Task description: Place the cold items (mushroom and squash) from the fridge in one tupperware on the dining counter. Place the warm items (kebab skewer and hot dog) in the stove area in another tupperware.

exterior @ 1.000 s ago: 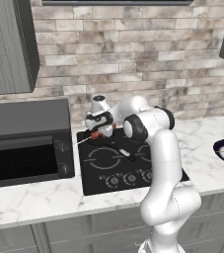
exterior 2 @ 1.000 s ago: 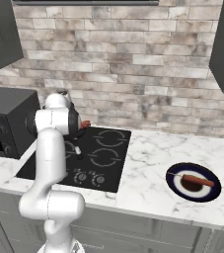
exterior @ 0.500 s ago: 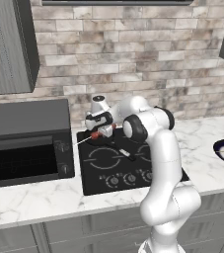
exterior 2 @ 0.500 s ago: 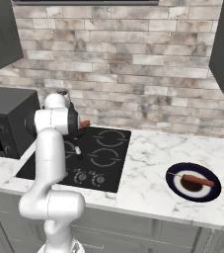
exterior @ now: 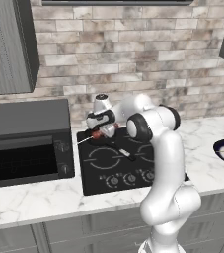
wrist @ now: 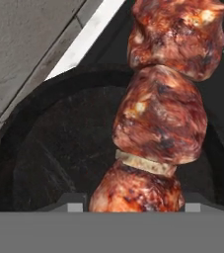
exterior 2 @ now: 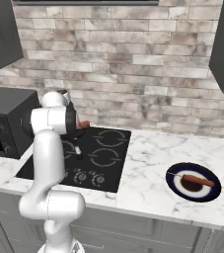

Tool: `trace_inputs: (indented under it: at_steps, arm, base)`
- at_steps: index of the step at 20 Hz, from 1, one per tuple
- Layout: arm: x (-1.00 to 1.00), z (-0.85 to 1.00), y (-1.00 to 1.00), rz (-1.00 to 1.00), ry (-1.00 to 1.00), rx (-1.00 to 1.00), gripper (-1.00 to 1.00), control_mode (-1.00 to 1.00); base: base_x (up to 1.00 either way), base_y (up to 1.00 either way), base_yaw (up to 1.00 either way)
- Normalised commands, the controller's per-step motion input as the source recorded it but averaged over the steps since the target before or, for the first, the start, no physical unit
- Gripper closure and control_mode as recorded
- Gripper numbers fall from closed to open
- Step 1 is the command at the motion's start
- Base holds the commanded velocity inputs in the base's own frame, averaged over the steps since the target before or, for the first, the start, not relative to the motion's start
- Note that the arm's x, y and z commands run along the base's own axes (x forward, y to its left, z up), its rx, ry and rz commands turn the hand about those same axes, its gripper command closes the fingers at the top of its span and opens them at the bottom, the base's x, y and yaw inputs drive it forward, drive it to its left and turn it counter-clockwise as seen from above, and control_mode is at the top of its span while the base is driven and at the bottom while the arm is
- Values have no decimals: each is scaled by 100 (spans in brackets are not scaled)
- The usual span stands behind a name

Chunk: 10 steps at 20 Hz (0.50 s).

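The fingers show as two small tips at the bottom edge of the hand view, one at 7 o'clock and one at 5 o'clock, and the skewer runs up between them; they look closed onto its lowest visible chunk of meat, though the contact itself sits right at the edge of the frame, so I judge it a grip rather than see it plainly. In the left base view the gripper sits just above the back left of the stove, beside the microwave, with the meat under it and the thin stick pointing out toward 8 o'clock. In the hand view the chunks climb from 6 o'clock to 1 o'clock, over a round dark pan that lies beneath them. The main risk, as I read it, is the hold: the fingers seem to bite the skewer near its middle only, so meat sticks out on both sides and could swing or twist in the grip once lifted. Soft meat may also slide on its stick, leaving the fingers with one piece. A quick swing toward a container could drag a free end against the pan rim or the microwave's side. The plate with the hot dog sits well apart on the counter at the right.
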Motion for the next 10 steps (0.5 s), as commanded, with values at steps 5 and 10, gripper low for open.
trace_inputs:
  at_steps: [5,10]
  arm:
    - [-30,56,-27,-8,-9,3,100,-100]
    - [-30,65,-23,-6,-17,0,100,-100]
  base:
    - [0,0,0]
    - [0,0,0]
